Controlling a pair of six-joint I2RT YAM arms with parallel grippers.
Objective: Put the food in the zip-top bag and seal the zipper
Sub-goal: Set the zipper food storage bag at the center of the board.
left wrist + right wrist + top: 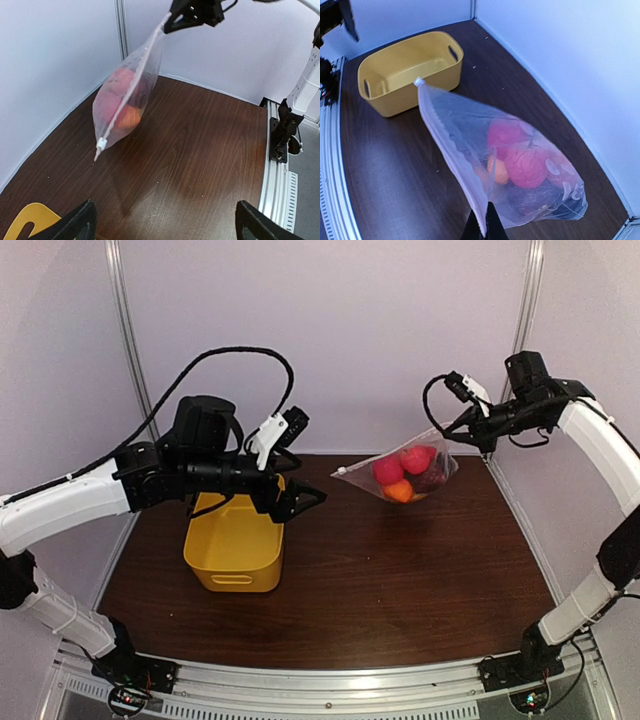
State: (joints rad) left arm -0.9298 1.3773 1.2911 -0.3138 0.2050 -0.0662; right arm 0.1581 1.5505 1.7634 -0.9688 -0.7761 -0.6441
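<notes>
Nearest the viewer, a metal rail is seen along the front edge of the dark wood table, with both arm bases bolted to it. At the left, a yellow basket is set on the table. Just above the basket's far right corner, the left gripper is held with its fingers spread wide and nothing between them. Well to the right of the basket, the zip-top bag is hung in the air, with the food, red, orange and dark purple pieces, gathered inside. The zipper is stretched along its upper edge, a white slider at the end nearer the basket. Farthest from the basket, the right gripper is clamped on the bag's corner.
</notes>
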